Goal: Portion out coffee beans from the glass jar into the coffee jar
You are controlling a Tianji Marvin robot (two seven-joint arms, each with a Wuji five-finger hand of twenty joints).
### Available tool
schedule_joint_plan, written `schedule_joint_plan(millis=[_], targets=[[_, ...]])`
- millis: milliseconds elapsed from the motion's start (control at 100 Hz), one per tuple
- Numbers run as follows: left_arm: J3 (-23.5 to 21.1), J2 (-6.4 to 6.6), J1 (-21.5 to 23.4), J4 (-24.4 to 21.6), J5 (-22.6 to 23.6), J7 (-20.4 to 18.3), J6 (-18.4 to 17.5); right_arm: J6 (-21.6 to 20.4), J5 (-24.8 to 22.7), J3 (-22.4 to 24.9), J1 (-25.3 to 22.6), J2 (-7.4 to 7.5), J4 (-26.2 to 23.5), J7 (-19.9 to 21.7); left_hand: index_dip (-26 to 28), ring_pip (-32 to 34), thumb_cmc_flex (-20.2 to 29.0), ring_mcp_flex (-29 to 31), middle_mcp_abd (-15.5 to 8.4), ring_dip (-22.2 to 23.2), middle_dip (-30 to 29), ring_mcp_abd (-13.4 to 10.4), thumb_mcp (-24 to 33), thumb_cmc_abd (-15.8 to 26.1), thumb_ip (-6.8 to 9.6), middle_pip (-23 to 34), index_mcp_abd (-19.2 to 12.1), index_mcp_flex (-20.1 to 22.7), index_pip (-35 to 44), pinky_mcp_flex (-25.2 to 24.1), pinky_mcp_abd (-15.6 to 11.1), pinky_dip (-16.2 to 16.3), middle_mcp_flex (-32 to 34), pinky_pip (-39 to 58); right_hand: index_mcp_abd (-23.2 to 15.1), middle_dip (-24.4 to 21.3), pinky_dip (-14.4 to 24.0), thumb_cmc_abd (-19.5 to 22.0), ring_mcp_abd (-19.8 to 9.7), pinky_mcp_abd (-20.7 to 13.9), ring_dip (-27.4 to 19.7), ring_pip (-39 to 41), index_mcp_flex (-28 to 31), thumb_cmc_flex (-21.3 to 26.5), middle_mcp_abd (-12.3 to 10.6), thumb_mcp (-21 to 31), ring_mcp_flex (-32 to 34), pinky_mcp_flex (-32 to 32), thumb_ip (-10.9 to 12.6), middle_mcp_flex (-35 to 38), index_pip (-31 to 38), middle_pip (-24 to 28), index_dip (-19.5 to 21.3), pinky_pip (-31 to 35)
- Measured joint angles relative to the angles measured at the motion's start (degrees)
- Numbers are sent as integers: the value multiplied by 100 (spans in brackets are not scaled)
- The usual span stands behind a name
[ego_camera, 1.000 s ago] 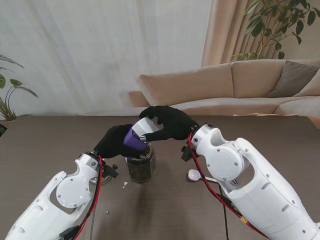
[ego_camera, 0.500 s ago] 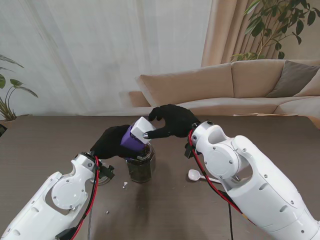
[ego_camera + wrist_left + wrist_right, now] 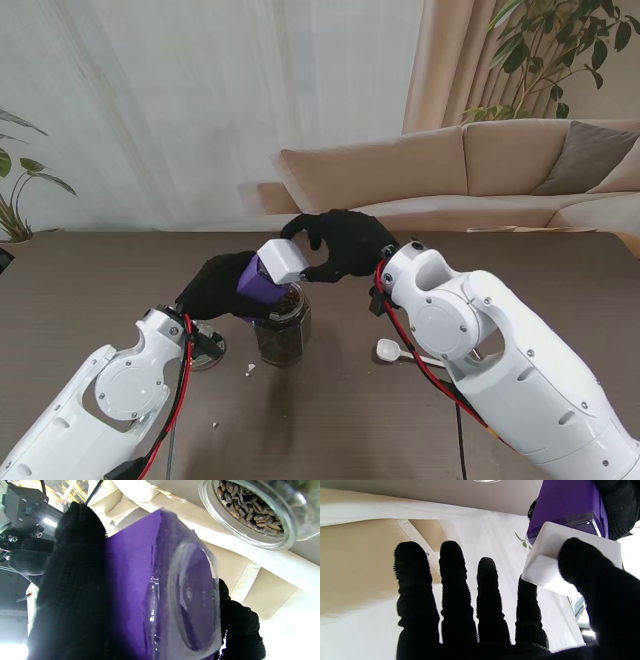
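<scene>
The desk [image 3: 90, 290] is a broad dark-brown surface with a fine wood grain, and both white, smooth-shelled arms reach over it from the near corners.

The right hand [image 3: 345, 245], in a black knitted glove, hangs over the middle of the desk. From its wrist camera, its thumb and forefinger pinch a white square lid [image 3: 560, 562] with rounded corners — matte, plastic-looking — while the other three fingers [image 3: 452, 585] stand straight and spread, touching nothing.

The left hand [image 3: 220, 285], gloved the same way, is wrapped around the coffee jar [image 3: 262, 283], a boxy container with a purple body. Its wrist view shows a clear, glossy plastic base [image 3: 190, 597] with a round moulded recess, and ribbed knit fingers [image 3: 72, 585] pressed against the flat purple side. The coffee jar is held tilted in the air just above the glass jar, with the white lid at its upper end; whether the lid is seated on it or lifted clear I cannot tell.

The glass jar [image 3: 282, 328] stands upright on the desk between the arms — transparent, thick-walled, open-mouthed, and filled with dark brown coffee beans [image 3: 250, 510].

A small white spoon [image 3: 390, 350] lies on the desk to the right of the jar, near the right forearm.
</scene>
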Motion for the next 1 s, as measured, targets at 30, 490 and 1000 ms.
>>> schedule_joint_plan(millis=[30,490,1000], targets=[[-10,2,15,-16,0,-15,4,-26,-62,-6,2,-2,6,-14,0,1,0,0,0,2,2,0,1,1,0,1,0,0,0,0,0,2,0,0,-121,0,0,-78,-33,-11,13,12,-84,123,-49,144,100,11,0,-2,0,4,0,24],[-140,36,144,-221,20,-171,61,-63,373,380,-231,1,-20,30,0,1,0,0,0,2,2,0,1,1,0,1,0,0,0,-15,0,2,-7,1,1000,-70,139,1894,56,-79,93,166,-736,-1461,69,-2000,-312,-51,-40,-868,427,77,-650,50],[-219,80,267,-349,71,-274,111,501,-1,60,-247,-4,-137,-64,0,1,0,0,0,2,2,0,1,1,0,1,0,0,0,-19,0,2,-9,1,1122,223,291,3006,139,-79,208,492,2284,-2614,392,-2788,-109,-45,267,-135,495,203,-192,594]])
